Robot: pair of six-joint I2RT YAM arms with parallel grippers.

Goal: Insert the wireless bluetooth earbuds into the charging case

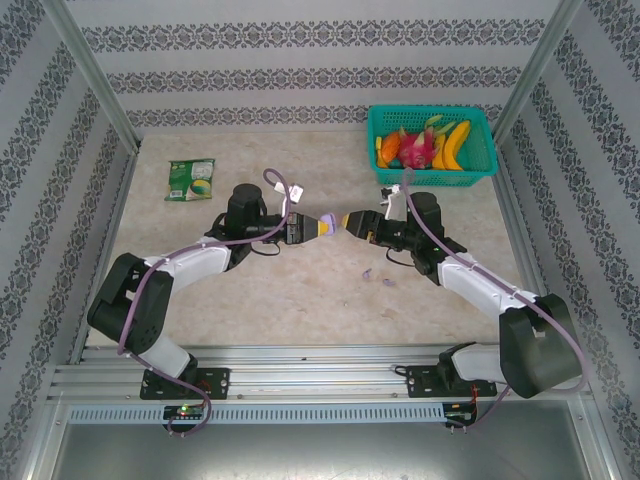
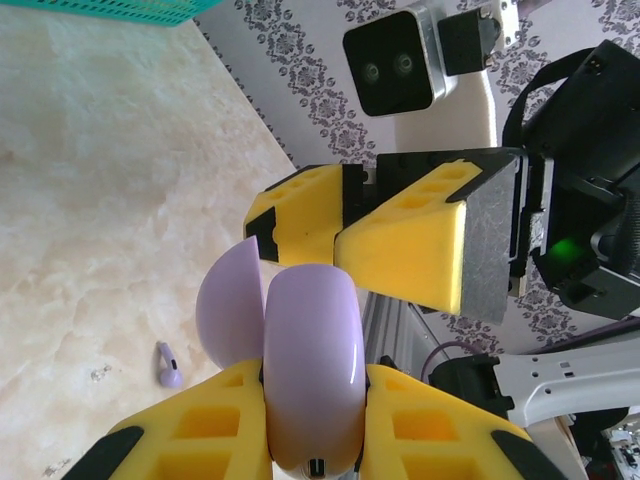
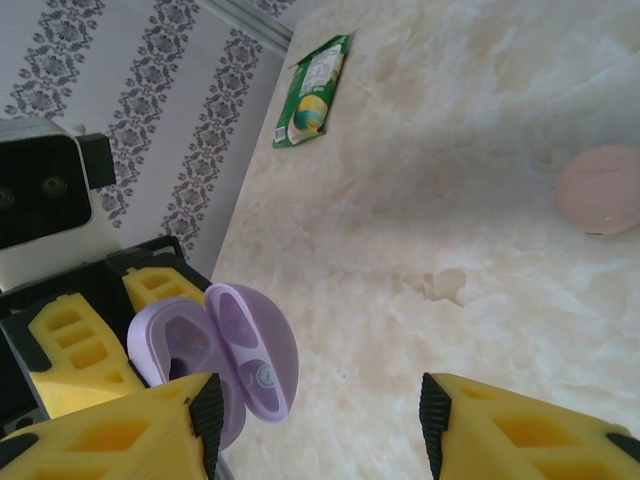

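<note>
Lilac case (image 2: pixel 310 370), teal basket (image 1: pixel 374 140), beige marbled table (image 1: pixel 300 290), damask-striped walls (image 1: pixel 300 40).

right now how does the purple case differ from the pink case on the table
The purple case is hinged open; the pink case looks shut. The purple case is clamped in the left pincer; the pink case lies loose on the table. Both are smooth and rounded.

High rear overview of the table (image 1: pixel 300 290); opposed close wrist views, purple case (image 2: pixel 310 360) shared.
</note>
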